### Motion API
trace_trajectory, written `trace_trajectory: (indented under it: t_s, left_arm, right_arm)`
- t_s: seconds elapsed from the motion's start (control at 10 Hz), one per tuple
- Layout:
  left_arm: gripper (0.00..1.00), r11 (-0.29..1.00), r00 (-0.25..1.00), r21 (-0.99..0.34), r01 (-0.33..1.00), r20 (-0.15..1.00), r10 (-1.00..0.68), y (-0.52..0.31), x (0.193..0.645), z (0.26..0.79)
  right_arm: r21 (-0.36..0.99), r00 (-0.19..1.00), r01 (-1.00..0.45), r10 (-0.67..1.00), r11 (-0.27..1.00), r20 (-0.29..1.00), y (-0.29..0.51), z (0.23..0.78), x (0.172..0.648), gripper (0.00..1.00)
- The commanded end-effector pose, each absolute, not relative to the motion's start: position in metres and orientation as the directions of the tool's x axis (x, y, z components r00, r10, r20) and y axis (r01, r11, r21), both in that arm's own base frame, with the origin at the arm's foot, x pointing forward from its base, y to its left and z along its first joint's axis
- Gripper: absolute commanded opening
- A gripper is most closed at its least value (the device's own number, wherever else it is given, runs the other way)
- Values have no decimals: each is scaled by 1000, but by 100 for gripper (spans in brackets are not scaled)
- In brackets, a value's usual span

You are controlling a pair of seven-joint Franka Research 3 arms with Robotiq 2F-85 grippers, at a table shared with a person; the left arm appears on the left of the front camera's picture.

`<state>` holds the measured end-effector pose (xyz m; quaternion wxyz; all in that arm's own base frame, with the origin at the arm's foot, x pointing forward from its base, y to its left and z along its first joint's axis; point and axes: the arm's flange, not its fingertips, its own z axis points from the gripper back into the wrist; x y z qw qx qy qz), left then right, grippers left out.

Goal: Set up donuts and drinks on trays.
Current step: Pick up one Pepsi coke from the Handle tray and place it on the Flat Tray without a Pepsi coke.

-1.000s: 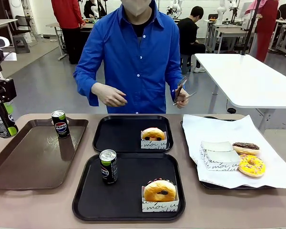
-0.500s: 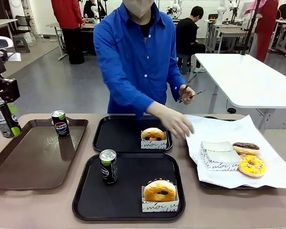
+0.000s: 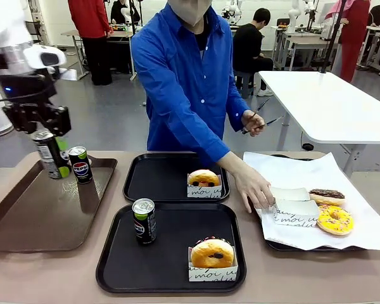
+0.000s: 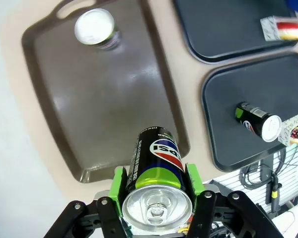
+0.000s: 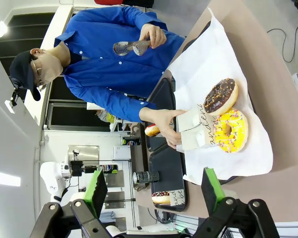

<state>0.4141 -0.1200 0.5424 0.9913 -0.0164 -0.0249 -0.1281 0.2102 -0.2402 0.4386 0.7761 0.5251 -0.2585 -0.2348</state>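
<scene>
Left claw (image 4: 157, 184) is pinching a soda can (image 4: 158, 151) over the brown tray (image 4: 89, 99); right claw (image 5: 154, 191) is hanging spread, empty.

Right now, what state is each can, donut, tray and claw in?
left claw, shut on the held can.
held can, in the air above the brown tray.
second can, upright on brown tray.
third can, upright on near black tray.
far black tray, one boxed donut, no can.
white box, person's hand on it.
chocolate donut, unboxed on white paper.
sprinkled donut, unboxed on white paper.
right claw, open, empty.
</scene>
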Motion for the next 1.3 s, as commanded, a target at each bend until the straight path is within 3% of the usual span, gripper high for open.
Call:
trace_trajectory:
  t_s: [0.0,0.1,0.5,0.6,0.9,1.2]
  left_arm:
    - [58,951,950,-8,310,52,-309,-149,428,539]
    - [58,932,929,-9,363,75,-362,-171,434,536]
    - [58,894,894,-27,447,-12,-448,-204,450,507]
    - [58,898,894,-47,437,-81,-440,-182,429,518]
    - [58,868,869,27,495,-7,-495,-74,321,571]
    - [58,873,873,8,487,6,-487,-57,311,569]
  right_arm:
    - [943,750,58,-638,328,176,-241,438,213,100]
    - [943,750,58,-638,328,176,-241,438,213,100]
    - [943,750,58,-638,328,176,-241,438,213,100]
    - [943,750,58,-638,328,176,-241,438,213,100]
    - [943,750,58,-638,328,176,-241,438,213,100]
    - [943,750,58,-638,328,176,-241,438,213,100]
